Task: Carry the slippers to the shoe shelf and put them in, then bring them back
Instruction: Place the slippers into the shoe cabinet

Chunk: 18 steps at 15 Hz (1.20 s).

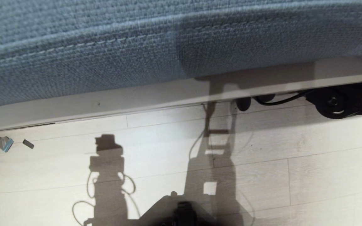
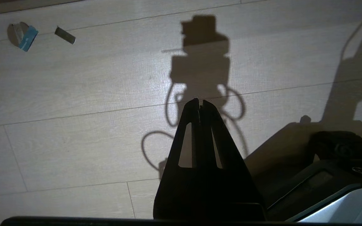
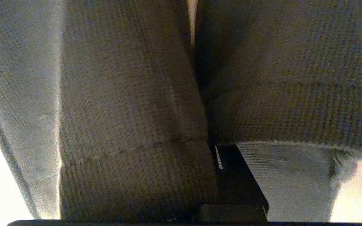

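Slippers: seen only in the right wrist view, as two grey woven pieces pressed side by side with a narrow gap between them and bright floor on either side. The right hand is pinched fully shut at that gap. One black finger shows between the two pieces, so I read it as gripping both slippers together, though the contact itself is hidden. In the head view the right arm sits low, just under the edge of the blue-grey upholstery. The slippers cannot be picked out there. The left hand is closed on nothing and hangs over the floor, well away from the upholstery. Two small scraps lie on the floor near the upholstery's pale plinth. No shelf is in any view. Judgement: the pair is in hand beside the upholstery, so this is a carry step, either just after pick-up or at the return. These views do not settle which. If outbound, the next move calls for a firm pinch, raising the pair clear of the floor and plinth, then backing the base away and turning to find the shelf. If returning, it calls for lowering the pair flat by the upholstery before opening.
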Motion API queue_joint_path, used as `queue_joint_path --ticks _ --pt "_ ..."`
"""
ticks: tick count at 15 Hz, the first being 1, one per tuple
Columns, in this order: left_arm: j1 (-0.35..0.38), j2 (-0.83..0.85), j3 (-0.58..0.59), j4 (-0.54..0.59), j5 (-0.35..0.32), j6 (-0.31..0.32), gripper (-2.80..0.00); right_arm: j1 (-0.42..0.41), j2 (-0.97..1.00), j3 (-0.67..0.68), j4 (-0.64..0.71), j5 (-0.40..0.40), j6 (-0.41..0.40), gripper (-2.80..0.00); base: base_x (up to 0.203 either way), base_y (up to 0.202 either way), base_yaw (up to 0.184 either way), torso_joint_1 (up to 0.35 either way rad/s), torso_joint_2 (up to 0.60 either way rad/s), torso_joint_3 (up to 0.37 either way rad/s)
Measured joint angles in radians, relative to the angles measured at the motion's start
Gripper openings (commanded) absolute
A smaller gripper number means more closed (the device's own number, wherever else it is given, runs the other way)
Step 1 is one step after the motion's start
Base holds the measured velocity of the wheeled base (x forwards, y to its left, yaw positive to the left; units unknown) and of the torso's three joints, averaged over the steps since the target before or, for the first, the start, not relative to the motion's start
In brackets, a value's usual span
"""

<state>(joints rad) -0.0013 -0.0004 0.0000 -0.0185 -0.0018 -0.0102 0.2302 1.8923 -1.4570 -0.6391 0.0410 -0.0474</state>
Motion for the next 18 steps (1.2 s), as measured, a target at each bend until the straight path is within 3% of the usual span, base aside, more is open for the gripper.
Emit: queue_joint_path --ticks 6,7,18 --pt "0.0 0.0 0.0 -0.001 0.001 0.0 -2.8 0.026 -0.045 0.08 -0.002 0.022 -0.029 -2.8 0.0 0.0 0.0 0.0 0.0 0.0" --pt "0.0 0.0 0.0 -0.001 0.0 0.0 -2.8 0.029 -0.049 0.086 -0.003 0.023 -0.031 0.0 0.0 0.0 0.0 0.0 0.0 0.0" --pt "0.0 0.0 0.0 0.0 0.0 0.0 -2.8 0.043 -0.059 0.087 0.033 0.014 -0.057 0.0 0.0 0.0 0.0 0.0 0.0 0.0"
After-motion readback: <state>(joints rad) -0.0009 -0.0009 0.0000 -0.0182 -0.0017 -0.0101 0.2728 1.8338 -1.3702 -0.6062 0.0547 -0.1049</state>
